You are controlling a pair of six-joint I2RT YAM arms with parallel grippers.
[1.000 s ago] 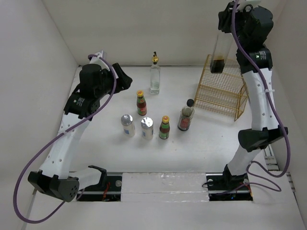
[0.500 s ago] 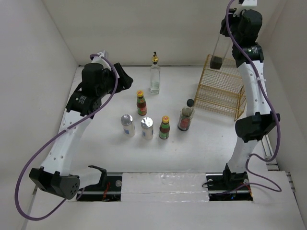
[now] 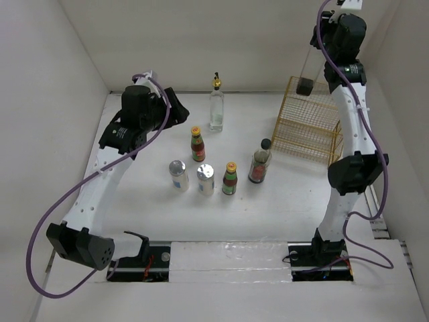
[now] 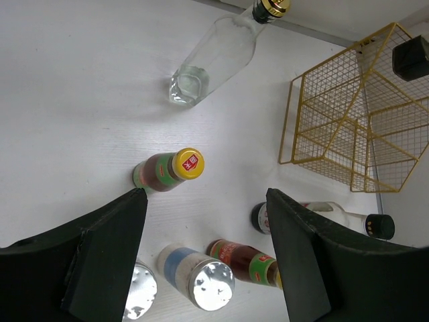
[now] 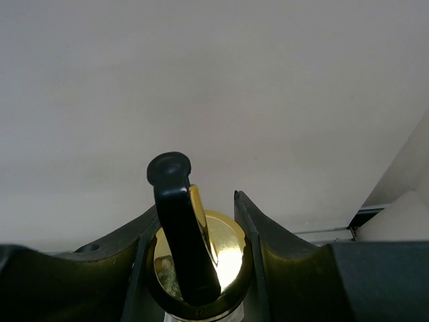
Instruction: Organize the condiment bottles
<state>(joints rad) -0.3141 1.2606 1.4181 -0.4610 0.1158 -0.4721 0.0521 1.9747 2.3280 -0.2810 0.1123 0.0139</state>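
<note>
right gripper (image 5: 196, 233): pinching glass bottle (image 3: 307, 79) at its gold pourer (image 5: 229, 249) | risk: bottle dangling below may slip, strike yellow wire basket (image 3: 305, 127) underneath | left gripper (image 4: 204, 198): spread, empty

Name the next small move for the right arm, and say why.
Probably a slow, straight descent toward the basket. The right end effector is shut on the gold top of a glass bottle, which hangs upright and high, apparently above the basket's back left corner and not touching its wires. Lowering it there looks like the shortest way to set it down.
</note>
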